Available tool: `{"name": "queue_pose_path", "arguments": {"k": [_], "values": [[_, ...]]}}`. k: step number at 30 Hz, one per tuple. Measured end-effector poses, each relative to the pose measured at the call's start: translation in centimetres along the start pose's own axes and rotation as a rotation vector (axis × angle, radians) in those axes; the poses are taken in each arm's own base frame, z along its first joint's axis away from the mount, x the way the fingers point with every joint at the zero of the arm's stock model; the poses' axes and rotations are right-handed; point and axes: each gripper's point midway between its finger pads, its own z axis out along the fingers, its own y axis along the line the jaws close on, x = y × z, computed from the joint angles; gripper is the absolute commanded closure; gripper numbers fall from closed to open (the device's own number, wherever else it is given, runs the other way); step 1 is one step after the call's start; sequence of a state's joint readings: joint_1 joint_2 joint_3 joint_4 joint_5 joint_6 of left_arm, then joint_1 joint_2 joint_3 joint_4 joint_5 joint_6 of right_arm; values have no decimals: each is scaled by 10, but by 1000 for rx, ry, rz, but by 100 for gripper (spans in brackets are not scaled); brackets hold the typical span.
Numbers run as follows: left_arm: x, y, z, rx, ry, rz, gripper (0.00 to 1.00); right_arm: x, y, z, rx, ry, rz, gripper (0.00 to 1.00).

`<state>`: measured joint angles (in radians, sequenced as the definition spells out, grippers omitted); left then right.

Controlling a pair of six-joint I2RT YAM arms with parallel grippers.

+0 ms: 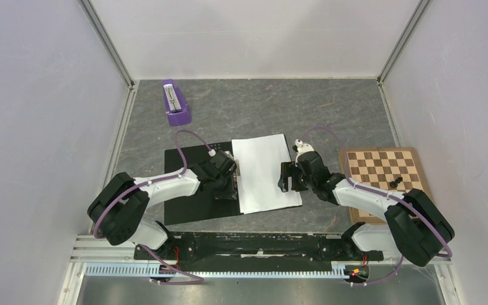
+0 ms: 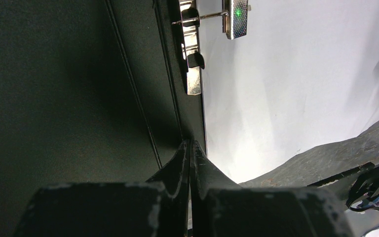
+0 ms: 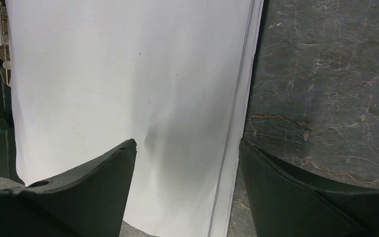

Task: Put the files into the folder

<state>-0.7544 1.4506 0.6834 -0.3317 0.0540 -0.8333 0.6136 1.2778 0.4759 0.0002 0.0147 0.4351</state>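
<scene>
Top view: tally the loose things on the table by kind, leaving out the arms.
Folder: 1
Paper stack: 1
Chessboard: 1
Dark chess piece: 1
Purple stand: 1
Total: 5

Files (image 3: 128, 74) matt paper; clip (image 2: 193, 85) shiny metal; folder (image 2: 54, 98) matt black

The left pincer (image 1: 232, 173) hides part of the folder (image 1: 187, 210); the piece (image 1: 394, 183) on the chessboard (image 1: 372, 166) is indistinct.
</scene>
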Motion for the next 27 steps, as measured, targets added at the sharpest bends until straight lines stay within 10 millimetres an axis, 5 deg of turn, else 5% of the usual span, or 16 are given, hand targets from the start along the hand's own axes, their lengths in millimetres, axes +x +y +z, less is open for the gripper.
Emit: {"name": "queue_pose_path", "arguments": {"k": [27], "values": [[0,0,0,-3,3,0,98,2,4,-1,-8,2,-15,14]]}}
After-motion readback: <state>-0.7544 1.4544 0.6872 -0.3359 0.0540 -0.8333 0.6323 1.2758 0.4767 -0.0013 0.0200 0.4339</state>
